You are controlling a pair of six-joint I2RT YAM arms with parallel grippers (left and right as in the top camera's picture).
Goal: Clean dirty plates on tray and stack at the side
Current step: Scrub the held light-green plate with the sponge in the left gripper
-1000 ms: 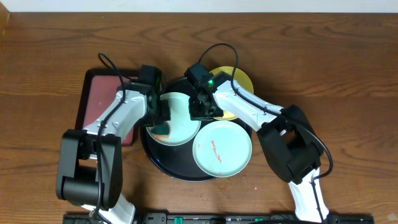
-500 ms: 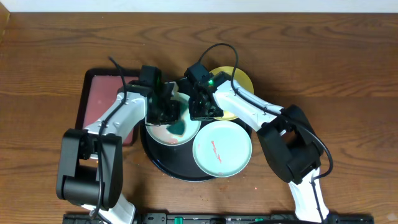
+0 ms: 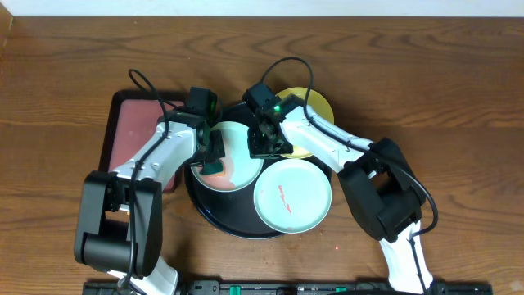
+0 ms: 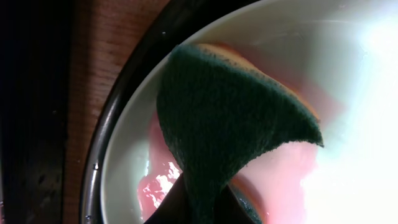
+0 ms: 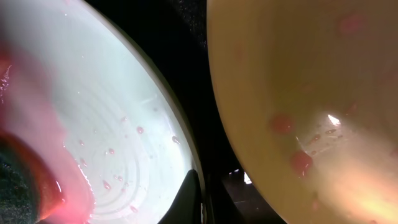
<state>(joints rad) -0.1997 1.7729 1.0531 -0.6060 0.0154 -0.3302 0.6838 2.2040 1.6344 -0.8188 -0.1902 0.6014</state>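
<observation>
Sponge (image 3: 214,167) on left plate (image 3: 242,169), three plates (image 3: 292,197) on round tray (image 3: 208,215), rectangular tray (image 3: 131,131) left

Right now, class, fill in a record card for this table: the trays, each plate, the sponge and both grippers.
black tray: round, glossy, under the plates
scrubbed plate: mint, left on tray, pink film across it
second mint plate: front right, reddish streaks, nothing touching it
yellow plate: back right, reddish spots
left gripper: pressing green sponge on scrubbed plate
right gripper: at scrubbed plate's right rim, grip unclear
reddish-brown tray: left of black tray
</observation>
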